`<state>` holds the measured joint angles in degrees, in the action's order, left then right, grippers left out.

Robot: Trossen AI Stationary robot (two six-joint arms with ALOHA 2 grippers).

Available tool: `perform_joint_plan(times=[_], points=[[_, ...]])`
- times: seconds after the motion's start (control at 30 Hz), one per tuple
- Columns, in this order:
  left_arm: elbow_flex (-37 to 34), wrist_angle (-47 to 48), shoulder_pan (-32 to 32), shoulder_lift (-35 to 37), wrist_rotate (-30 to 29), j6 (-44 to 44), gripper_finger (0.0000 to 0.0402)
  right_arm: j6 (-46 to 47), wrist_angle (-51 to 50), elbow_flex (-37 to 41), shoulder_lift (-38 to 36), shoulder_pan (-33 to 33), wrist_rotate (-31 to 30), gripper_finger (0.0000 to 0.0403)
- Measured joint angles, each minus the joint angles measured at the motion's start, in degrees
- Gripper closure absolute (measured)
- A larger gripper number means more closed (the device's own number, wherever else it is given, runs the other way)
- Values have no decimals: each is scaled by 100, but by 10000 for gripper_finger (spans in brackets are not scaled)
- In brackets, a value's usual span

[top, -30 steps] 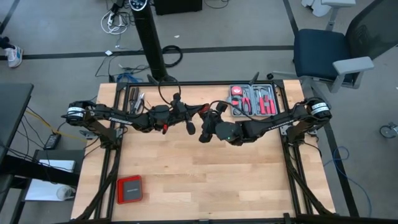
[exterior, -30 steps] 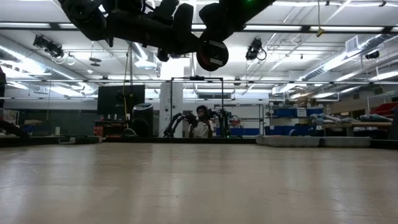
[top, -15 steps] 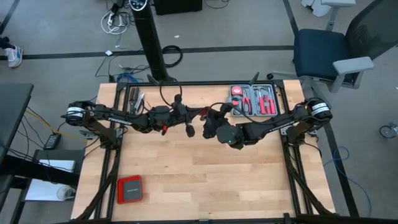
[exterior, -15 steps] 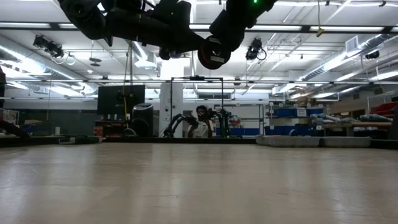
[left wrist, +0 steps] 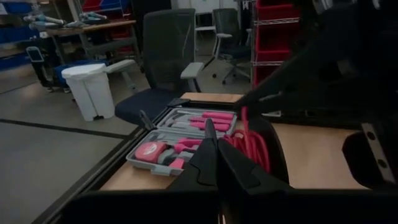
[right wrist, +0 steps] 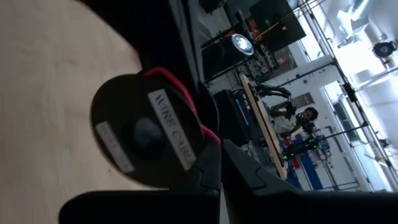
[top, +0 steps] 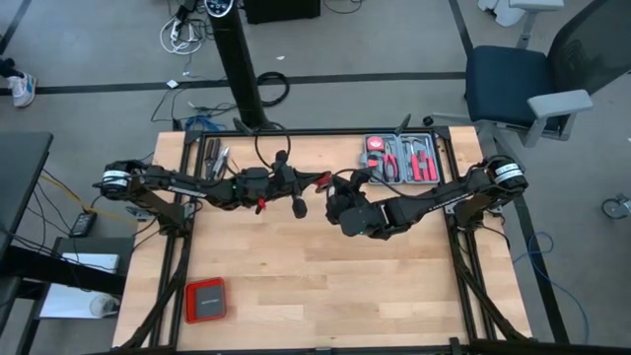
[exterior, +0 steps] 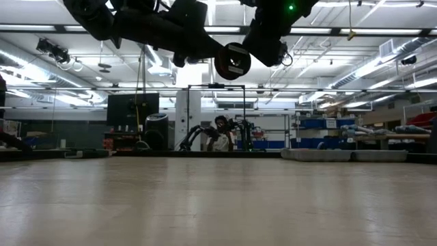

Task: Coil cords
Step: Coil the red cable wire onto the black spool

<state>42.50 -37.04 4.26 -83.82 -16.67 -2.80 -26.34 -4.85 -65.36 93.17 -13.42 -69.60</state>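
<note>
The left claw (top: 308, 183) is being held closed above the middle of the bench (top: 296, 286), gripping a black spool. The spool (right wrist: 146, 137) is being carried high over the bench. The red cord (left wrist: 252, 144) is seen in loops near the spool, with a strand at its rim. The right claw (right wrist: 221, 163) is being kept shut close against the spool. With both arms crowded together, the thin cord is at risk of being snagged, or loops of being shaken loose.
</note>
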Motion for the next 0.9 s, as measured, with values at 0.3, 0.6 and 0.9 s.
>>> perform_joint_plan(times=[0.3,0.6,0.9], points=[[-2,196,21,230,116,44,402,612,-524,-17,-9,53,241,403],[-4,215,28,246,326,142,402,874,-692,-9,-9,111,458,398],[-7,87,26,254,399,193,402,909,-703,0,-9,120,642,398]])
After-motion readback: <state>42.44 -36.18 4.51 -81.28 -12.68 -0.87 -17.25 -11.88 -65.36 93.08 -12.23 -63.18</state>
